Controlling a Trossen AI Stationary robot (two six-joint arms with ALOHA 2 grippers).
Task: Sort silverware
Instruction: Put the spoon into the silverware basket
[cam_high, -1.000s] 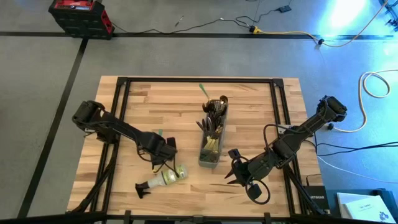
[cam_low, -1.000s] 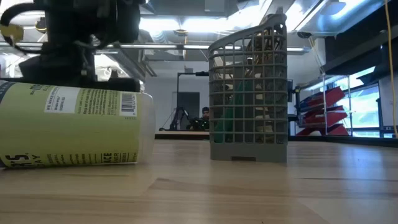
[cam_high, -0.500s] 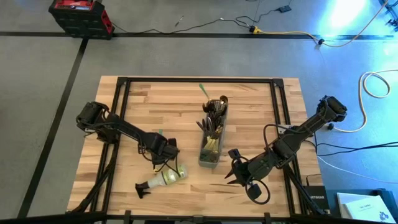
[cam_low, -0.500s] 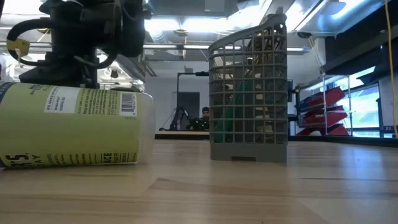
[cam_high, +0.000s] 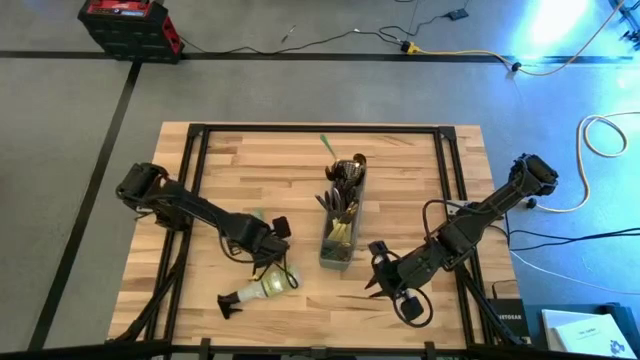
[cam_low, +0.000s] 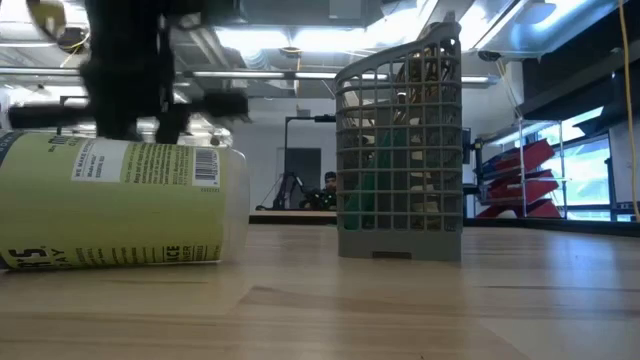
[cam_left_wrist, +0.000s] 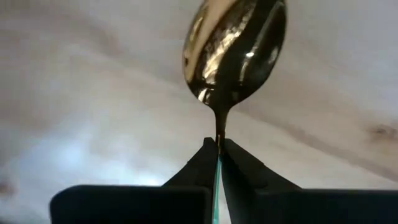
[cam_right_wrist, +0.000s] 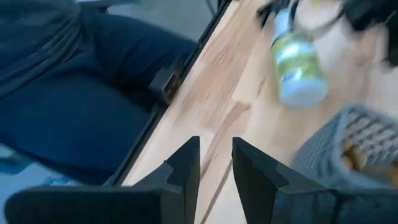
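Two dark jointed arms, black tapered jaws

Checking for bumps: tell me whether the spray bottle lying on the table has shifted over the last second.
No. In the high view the spray bottle still lies in the same place, to the left of the mesh caddy.

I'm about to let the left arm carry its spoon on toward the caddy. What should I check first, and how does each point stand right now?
1. Left gripper shut on the spoon: ok; the fingers pinch its thin handle just below the bowl.
2. Spoon lifted off the table: cannot tell.
3. Spray bottle out of the way: not ok; it lies on its side right beside the left gripper.
4. Caddy upright: ok; it stands with silverware already in it.
5. Right gripper out of the path: ok; it waits open, to the caddy's right near the front edge.
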